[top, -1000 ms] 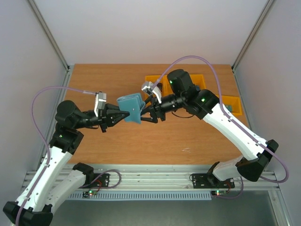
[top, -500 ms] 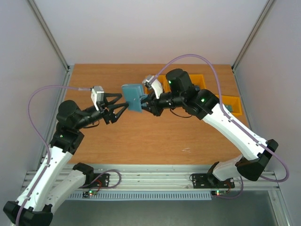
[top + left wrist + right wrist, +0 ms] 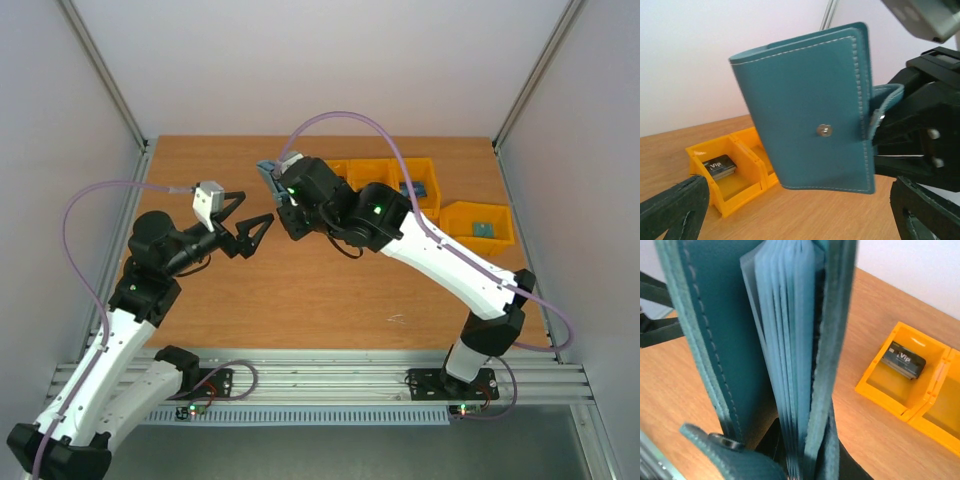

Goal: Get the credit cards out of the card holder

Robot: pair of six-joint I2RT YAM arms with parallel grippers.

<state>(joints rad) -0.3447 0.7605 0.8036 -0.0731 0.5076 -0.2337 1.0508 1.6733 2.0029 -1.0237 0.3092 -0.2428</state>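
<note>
Bins (image 3: 737, 197) behind upright card holder (image 3: 805, 115)

The card holder (image 3: 810, 115): teal leather-like skin, matt, finely grained, pale stitching along its edges; its inner leaves (image 3: 790, 365) are paler and smooth. The snap stud (image 3: 824, 130) on its face: bright metal. The bins (image 3: 735, 175) behind the card holder: yellow plastic, glossy, smooth. The worktop (image 3: 790, 215) below the card holder: wood grain, smooth, low sheen. The left gripper (image 3: 257, 207) jaws: matt black plastic.
</note>
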